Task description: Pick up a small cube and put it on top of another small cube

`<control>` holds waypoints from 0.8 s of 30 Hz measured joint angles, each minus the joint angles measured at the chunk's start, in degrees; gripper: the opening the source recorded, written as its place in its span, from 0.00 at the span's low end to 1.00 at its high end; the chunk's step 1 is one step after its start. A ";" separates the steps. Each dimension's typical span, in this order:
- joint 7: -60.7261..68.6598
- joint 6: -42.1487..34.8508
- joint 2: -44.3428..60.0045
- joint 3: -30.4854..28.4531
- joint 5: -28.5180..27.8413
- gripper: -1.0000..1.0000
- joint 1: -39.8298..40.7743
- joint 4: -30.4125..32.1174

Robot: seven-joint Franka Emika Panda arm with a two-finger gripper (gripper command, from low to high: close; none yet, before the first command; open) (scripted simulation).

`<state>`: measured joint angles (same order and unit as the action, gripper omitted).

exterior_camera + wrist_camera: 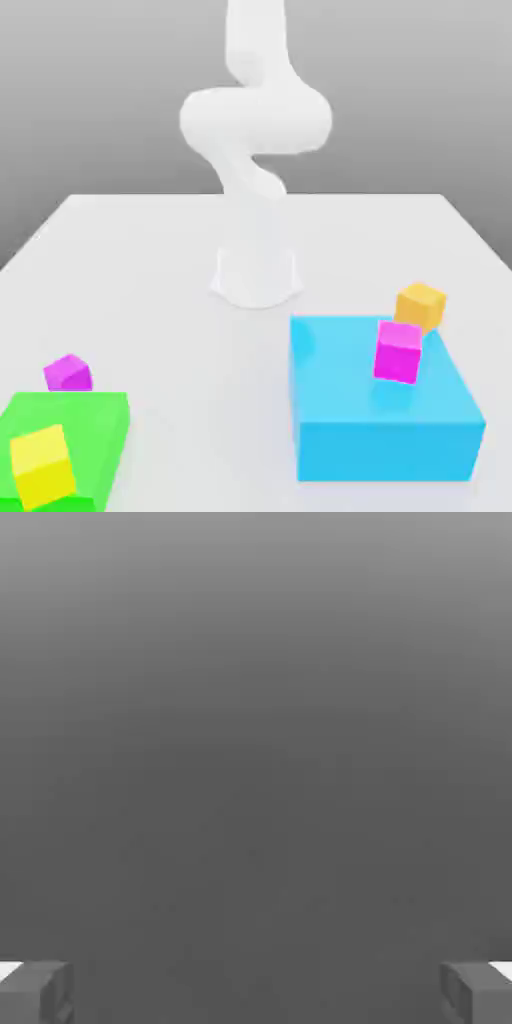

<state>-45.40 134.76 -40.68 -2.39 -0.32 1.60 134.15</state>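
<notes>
A Franka Panda's two-finger gripper (256,994) spreads wide, empty; the small purple cube (69,374) sits behind the green block (85,430), at the exterior view's left; a magenta cube (398,352) tops the blue block (385,400).

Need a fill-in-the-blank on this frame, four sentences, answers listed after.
The magenta cube at the exterior view's right rests on the ____ block.
The cube on the green block is ____.
The gripper has its fingers ____, with nothing between them.
The cube just beyond the blue block, near its far right corner in the exterior view, is ____.

Missing words: blue; yellow; open; orange
</notes>
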 joint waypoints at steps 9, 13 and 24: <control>2.47 10.98 18.83 -9.76 0.01 0.50 5.92 8.68; 4.36 15.77 27.10 -14.11 1.13 0.50 8.58 12.47; 15.26 29.27 50.68 -17.47 12.66 0.50 19.55 20.38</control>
<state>-30.14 164.04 10.01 -19.86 12.34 21.15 154.54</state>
